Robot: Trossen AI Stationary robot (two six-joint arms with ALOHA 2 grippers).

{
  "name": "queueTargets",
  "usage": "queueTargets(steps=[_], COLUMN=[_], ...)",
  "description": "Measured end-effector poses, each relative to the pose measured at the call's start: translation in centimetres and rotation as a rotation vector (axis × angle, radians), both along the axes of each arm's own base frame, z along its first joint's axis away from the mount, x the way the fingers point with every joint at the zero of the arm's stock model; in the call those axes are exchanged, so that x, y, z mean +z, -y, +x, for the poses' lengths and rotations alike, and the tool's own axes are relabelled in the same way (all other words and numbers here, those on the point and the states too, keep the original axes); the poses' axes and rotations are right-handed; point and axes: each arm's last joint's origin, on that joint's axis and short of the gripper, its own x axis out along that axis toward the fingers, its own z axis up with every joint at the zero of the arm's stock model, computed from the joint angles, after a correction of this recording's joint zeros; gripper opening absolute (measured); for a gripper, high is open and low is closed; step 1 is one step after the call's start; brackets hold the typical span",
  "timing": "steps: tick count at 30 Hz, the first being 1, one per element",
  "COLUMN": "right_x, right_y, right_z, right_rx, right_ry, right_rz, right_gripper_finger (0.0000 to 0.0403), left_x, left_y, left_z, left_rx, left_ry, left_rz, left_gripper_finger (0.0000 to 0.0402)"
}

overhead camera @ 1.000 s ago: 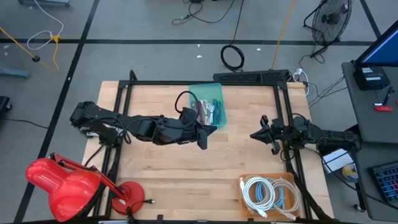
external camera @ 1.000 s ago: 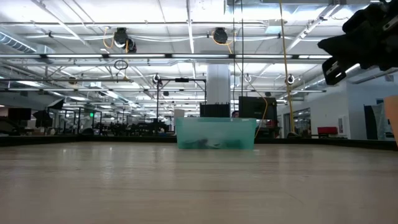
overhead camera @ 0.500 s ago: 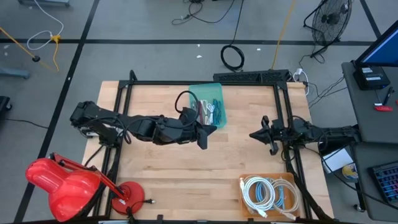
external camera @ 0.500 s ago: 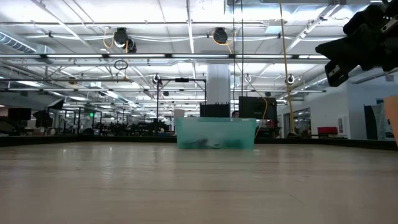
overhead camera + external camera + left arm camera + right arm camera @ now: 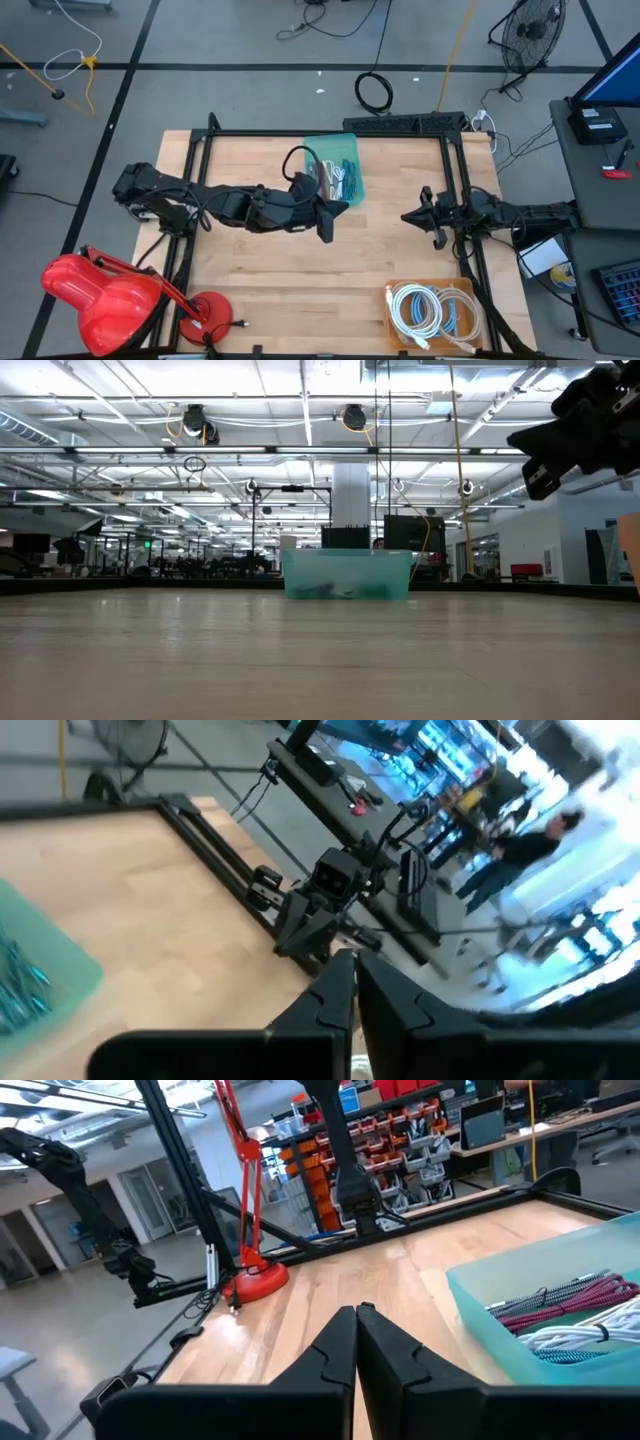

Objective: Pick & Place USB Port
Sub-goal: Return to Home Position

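With white cables [image 5: 418, 308] coiled in the orange bin [image 5: 440, 284] and the rest in the blue bin [image 5: 340, 143], my left gripper [image 5: 354, 960] and right gripper [image 5: 356, 1315] hang empty, fingers pressed together, so I'd fold home high, clear of both bins.

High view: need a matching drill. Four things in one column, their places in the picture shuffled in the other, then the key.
Things
1. teal bin
2. orange bin
3. red lamp
4. right gripper

Places in the high view
A. bottom right, with white cables coiled inside
B. bottom left
C. right of centre, mid-height, shut and holding nothing
D. top middle, with cables inside

Pairs: 1-D, 2-A, 3-B, 4-C
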Motion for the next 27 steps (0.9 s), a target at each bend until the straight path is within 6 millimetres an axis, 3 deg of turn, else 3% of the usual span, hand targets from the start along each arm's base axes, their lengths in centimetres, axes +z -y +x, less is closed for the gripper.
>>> queueTargets(steps=[6,10,16,27], right_x=[0.2,0.2,0.3,0.4], right_y=[0.0,0.0,0.0,0.0], right_z=[0.0,0.0,0.0,0.0], right_rx=[0.001,0.001,0.001,0.0], right_ry=[0.02,0.022,0.032,0.043], right_rz=[0.001,0.001,0.001,0.002], right_gripper_finger=[0.0,0.0,0.0,0.0], left_x=[-0.3,1.4,3.8,4.1], left_y=[0.0,-0.2,-0.1,1.0], left_z=[-0.1,-1.4,-5.2,-11.4], left_rx=[-0.085,-0.078,-0.109,-0.218], left_ry=[-0.097,-0.064,-0.105,-0.327], left_rz=[0.258,0.331,0.456,0.541], left_gripper_finger=[0.0003,0.0002,0.0001,0.0])
